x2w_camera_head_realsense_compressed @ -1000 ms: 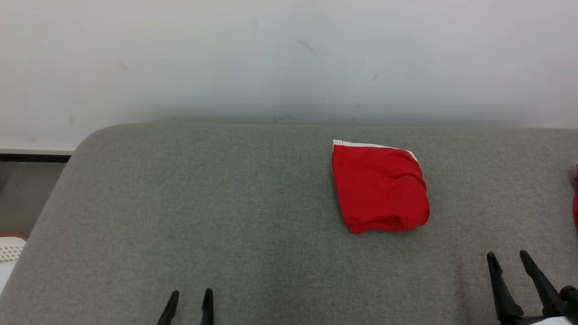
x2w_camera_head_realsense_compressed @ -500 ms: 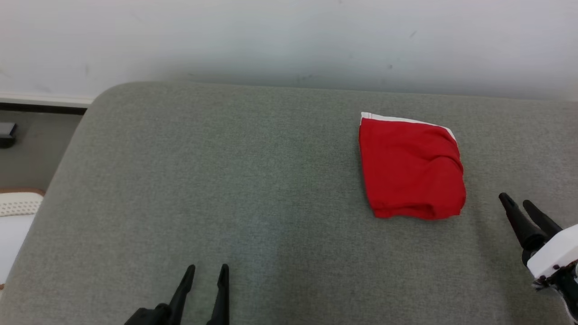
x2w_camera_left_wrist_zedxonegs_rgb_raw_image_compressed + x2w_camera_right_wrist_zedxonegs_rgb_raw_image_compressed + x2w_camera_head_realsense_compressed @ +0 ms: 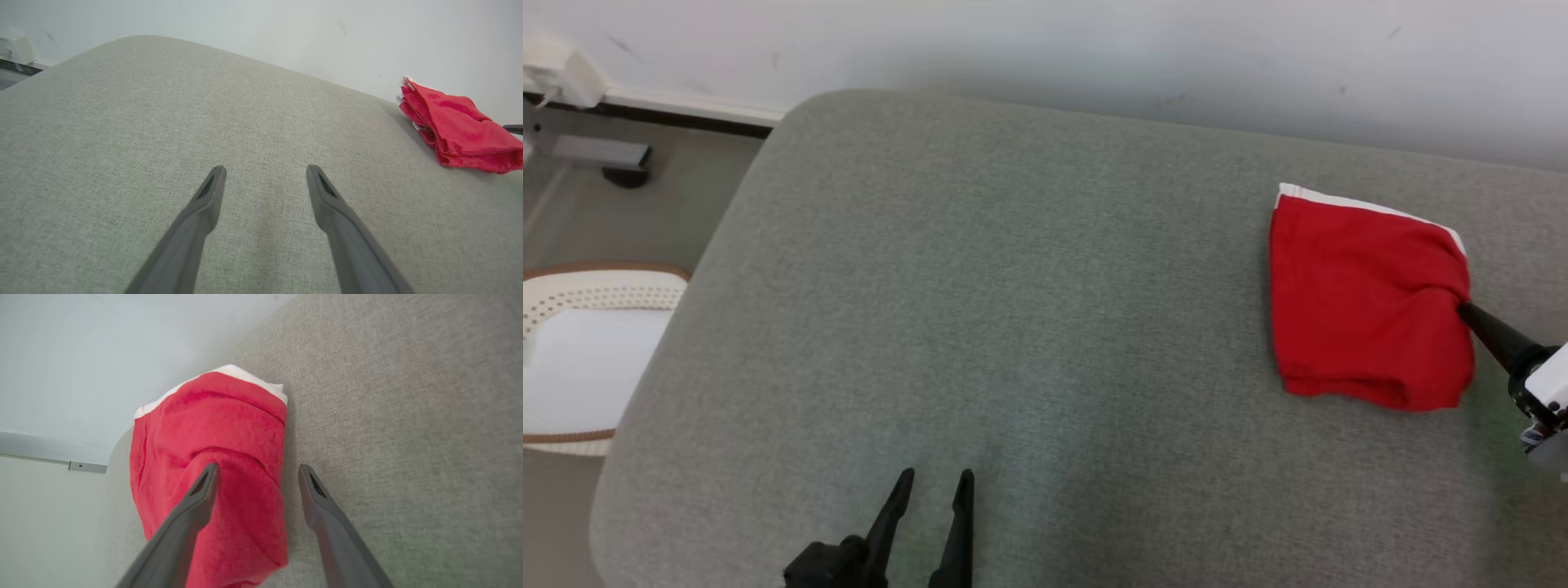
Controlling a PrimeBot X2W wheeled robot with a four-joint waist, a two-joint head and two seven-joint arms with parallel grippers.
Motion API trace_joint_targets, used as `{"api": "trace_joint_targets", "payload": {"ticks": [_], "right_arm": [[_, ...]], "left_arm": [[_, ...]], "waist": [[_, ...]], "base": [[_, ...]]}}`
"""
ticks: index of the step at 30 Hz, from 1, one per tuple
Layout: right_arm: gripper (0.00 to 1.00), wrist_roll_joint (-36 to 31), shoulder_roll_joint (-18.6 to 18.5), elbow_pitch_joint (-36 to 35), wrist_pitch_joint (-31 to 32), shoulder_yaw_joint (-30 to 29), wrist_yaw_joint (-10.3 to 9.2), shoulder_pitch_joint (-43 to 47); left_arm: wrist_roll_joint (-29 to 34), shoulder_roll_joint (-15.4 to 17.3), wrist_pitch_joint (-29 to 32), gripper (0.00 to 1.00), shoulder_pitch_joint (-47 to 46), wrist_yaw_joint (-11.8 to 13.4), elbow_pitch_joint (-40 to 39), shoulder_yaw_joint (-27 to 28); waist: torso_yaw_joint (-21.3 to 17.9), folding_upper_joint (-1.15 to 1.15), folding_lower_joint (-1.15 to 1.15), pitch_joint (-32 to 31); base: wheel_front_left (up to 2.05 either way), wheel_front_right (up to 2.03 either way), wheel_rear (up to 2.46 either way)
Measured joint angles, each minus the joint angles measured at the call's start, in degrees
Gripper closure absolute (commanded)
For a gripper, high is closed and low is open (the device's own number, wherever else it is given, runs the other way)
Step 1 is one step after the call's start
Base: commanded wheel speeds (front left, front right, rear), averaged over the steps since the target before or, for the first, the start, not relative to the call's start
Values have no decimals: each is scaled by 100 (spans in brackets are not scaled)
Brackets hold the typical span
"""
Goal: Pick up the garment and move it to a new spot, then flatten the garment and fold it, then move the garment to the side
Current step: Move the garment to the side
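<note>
Red garment [image 3: 1368, 302], folded into a compact wad with a white band along its far edge, lies on the grey cushion [image 3: 1013, 286] near the wall, at the right of the head view. It hasn't shifted on the cushion; its drift in the picture is the head camera turning.

Real change: the right gripper [image 3: 258, 468] has come in from well apart and now straddles the garment's right edge. Its fingers are spread, one over the cloth and one over bare cushion, and nothing is pinched yet. This is probably the reach before a grab, either to lift or to shove aside.

Left gripper [image 3: 937, 475] is spread too, over bare cushion and well apart from the garment.

White perforated basket [image 3: 596, 351] on the floor at left.

No brand, label or readable writing anywhere.
</note>
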Motion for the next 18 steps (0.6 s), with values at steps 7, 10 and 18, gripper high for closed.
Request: {"api": "trace_joint_targets", "payload": {"ticks": [7, 10, 18], "right_arm": [[0, -619, 298, 428, 216, -500, 0, -386], [0, -826, 474, 493, 234, -624, 0, -494], [100, -1289, 671, 327, 171, -673, 0, -593]], "left_arm": [[-112, 0, 0, 0, -57, 55, 19, -192], [-147, 0, 0, 0, -62, 78, 36, -255], [-205, -1, -1, 0, -85, 157, 49, -320]], "waist": [[258, 0, 0, 147], [323, 0, 0, 182], [351, 0, 0, 219]], "base": [[0, 0, 0], [0, 0, 0], [0, 0, 0]]}}
